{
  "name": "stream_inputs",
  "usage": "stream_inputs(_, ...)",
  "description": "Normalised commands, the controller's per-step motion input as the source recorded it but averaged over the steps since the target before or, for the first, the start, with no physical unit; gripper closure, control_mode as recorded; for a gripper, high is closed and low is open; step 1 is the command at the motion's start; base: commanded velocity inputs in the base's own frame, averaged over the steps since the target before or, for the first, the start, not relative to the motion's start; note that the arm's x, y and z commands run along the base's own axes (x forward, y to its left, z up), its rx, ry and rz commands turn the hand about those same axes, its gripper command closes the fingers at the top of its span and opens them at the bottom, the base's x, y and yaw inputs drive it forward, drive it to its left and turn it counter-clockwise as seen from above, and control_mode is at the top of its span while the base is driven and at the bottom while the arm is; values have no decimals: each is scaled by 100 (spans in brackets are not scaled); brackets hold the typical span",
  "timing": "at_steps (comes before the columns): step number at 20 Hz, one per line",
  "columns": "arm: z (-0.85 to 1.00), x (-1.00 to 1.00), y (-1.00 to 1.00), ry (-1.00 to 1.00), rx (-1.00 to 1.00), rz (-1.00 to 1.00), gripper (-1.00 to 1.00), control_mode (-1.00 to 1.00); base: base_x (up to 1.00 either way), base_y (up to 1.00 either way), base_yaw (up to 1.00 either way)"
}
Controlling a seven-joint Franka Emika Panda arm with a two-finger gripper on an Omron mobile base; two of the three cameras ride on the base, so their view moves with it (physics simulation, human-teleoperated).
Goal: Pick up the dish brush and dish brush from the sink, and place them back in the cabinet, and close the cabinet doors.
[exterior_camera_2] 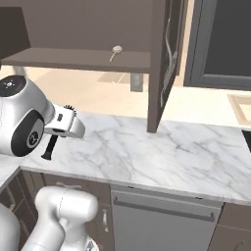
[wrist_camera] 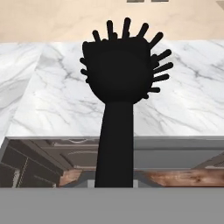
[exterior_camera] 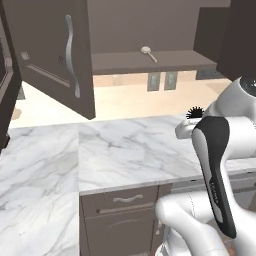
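My gripper [exterior_camera_2: 61,128] is shut on the black dish brush [wrist_camera: 120,78], held above the marble counter's front part. Its bristly round head [exterior_camera_2: 69,109] points up toward the wall, and its handle [exterior_camera_2: 50,146] hangs below the hand. In the left base view only the bristles [exterior_camera: 195,113] peek over my forearm. The cream dish brush [exterior_camera: 146,51] lies on the shelf [exterior_camera_2: 73,60] of the grey-brown cabinet, head to the left. Both cabinet doors stand open: the left door [exterior_camera: 55,50] with its wavy handle and the right door [exterior_camera_2: 162,63], which is edge-on.
The white marble counter [exterior_camera: 125,150] runs under the cabinet, with a drawer front [exterior_camera: 127,200] and a dishwasher panel [exterior_camera_2: 162,211] below its edge. Outlets [exterior_camera: 162,81] sit on the beige wall. A dark framed panel [exterior_camera_2: 225,44] lies to the right.
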Motion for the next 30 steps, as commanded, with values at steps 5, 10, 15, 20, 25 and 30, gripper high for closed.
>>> stream_inputs(5, 0, 0, 0, 0, 0, 0, 100, 100, 47, -1, 0)
stream_inputs(10, 0, 0, 0, 0, 0, 0, 100, 100, 35, 0, 0)
stream_inputs(15, 0, 0, 0, 0, 0, 0, 100, 100, 20, 0, -1)
stream_inputs(20, 0, 0, 0, 0, 0, 0, 100, 100, 3, 0, -15)
stream_inputs(25, 0, 0, 0, 0, 0, 0, 100, 100, 0, 0, -15)
stream_inputs(30, 0, 0, 0, 0, 0, 0, 100, 100, 0, 0, -1)
